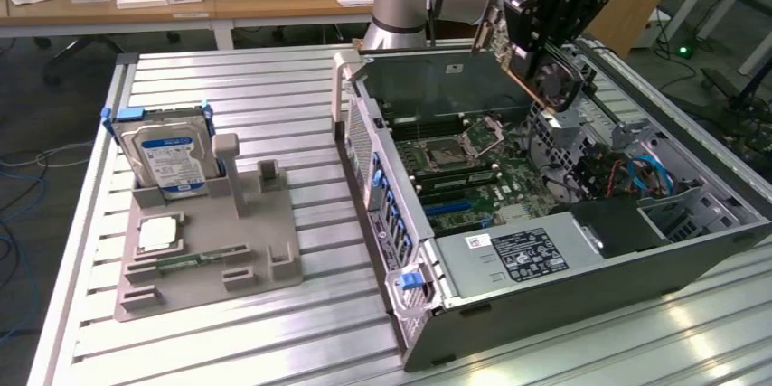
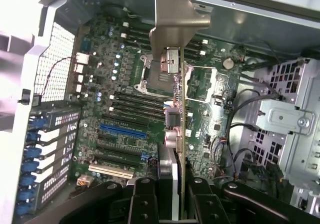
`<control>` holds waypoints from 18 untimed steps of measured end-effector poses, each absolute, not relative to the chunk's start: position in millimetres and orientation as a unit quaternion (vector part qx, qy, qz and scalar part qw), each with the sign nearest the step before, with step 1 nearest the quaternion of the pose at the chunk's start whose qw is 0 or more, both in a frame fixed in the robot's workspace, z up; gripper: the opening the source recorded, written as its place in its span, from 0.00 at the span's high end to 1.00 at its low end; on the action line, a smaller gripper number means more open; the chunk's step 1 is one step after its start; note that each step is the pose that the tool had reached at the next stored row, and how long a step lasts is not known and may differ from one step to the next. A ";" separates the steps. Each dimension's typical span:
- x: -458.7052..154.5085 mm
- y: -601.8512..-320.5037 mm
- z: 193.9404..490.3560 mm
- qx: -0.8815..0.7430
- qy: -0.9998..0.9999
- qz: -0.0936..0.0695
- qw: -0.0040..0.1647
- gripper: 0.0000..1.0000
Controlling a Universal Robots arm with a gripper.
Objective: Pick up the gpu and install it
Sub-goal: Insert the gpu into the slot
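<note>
The gpu (image 1: 552, 77) hangs in the air, a thin dark card with a round black fan on the face seen in the exterior view. It sits tilted, clamped in the pincer (image 2: 180, 178), above the far end of the open computer case (image 1: 543, 223). In the wrist view it is edge-on, its silver end bracket (image 2: 176, 23) leading, over the motherboard (image 2: 120, 108) and clear of it.

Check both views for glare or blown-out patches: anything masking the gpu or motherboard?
Exterior view: glare streaks on the table slats beside the case; gpu dark but readable above it. Wrist view: area outside the case's vented wall blown out white; motherboard evenly lit, gpu edge-on, unmasked.
</note>
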State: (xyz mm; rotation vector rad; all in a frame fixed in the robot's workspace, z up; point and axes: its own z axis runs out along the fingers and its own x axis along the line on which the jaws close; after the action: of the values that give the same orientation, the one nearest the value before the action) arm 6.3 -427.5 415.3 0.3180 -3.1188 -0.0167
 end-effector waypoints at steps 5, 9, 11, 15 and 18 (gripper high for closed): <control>6.3 -427.5 415.3 0.132 -0.991 -0.005 0.003 0.72; 6.3 -427.5 415.3 0.154 -0.988 -0.005 0.004 0.72; 6.3 -427.5 415.3 0.165 -0.986 -0.005 0.004 0.72; 6.3 -427.5 415.3 0.185 -0.983 -0.005 0.004 0.72; 6.3 -427.5 415.3 0.203 -0.979 -0.005 0.004 0.72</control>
State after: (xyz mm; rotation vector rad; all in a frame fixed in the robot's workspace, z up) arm 6.3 -427.5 415.3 0.6357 -3.0688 -0.0156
